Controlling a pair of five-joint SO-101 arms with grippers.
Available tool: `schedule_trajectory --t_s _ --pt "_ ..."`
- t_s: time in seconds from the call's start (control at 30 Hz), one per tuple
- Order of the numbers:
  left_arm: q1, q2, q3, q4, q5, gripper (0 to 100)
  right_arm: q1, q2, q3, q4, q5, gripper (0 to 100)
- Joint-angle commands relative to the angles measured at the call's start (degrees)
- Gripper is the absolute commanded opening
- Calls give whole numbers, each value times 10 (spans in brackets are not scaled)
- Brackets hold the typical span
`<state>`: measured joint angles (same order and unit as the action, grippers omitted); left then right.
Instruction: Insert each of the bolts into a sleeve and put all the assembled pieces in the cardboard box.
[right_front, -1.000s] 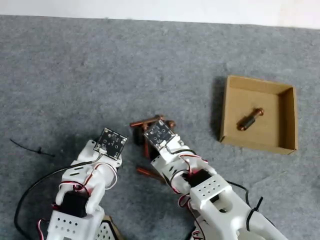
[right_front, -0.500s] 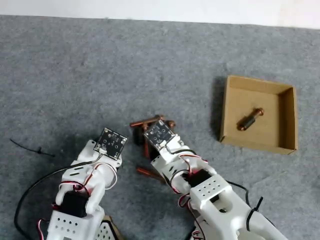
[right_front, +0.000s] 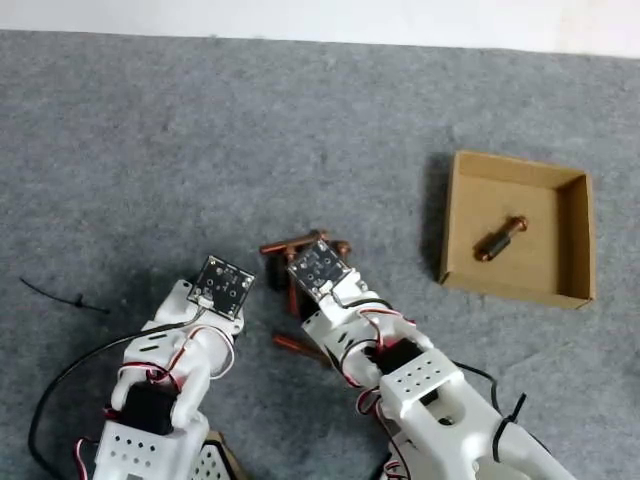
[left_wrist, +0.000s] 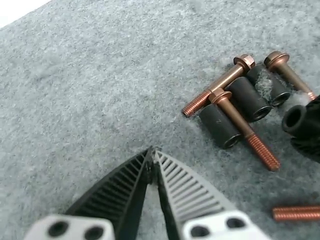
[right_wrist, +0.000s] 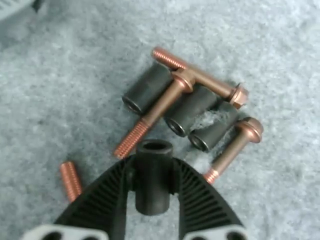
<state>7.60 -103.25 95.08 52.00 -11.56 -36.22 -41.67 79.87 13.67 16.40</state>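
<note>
Looking down on grey felt table (right_front: 150, 130): left arm (right_front: 165, 375) & right arm (right_front: 420, 385) side by side at near edge. Cardboard box (right_front: 447, 225) off to right, well apart from arms, w/ one assembled piece (right_front: 500, 238) inside. Right gripper (right_wrist: 153, 161) pinches black sleeve (right_wrist: 152, 192) near loose pile. Left gripper (left_wrist: 151, 152) tips pressed together, nothing btwn. Pile: 3 sleeves (right_wrist: 190, 109) & 3 copper bolts (right_wrist: 200, 75), touching, some crossed. Lone bolt (right_wrist: 70, 180) lies apart.

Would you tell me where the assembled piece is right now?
In the high view, the assembled piece lies inside the cardboard box, right of the loose bolts.
</note>
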Motion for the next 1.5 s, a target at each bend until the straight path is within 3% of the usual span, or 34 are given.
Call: schedule_trajectory --t_s 0.0,1.0,1.13,1.47 --pt "-5 -8 -33 -5 4 7 8 -5 -18 -16 5 5" --pt "-5 -8 -33 -5 4 7 9 -10 -18 -16 5 5" --pt "-5 -8 -33 -5 4 7 52 -15 -18 -15 2 5" --pt "-5 -8 -35 -5 4 7 63 -219 80 -12 2 5"
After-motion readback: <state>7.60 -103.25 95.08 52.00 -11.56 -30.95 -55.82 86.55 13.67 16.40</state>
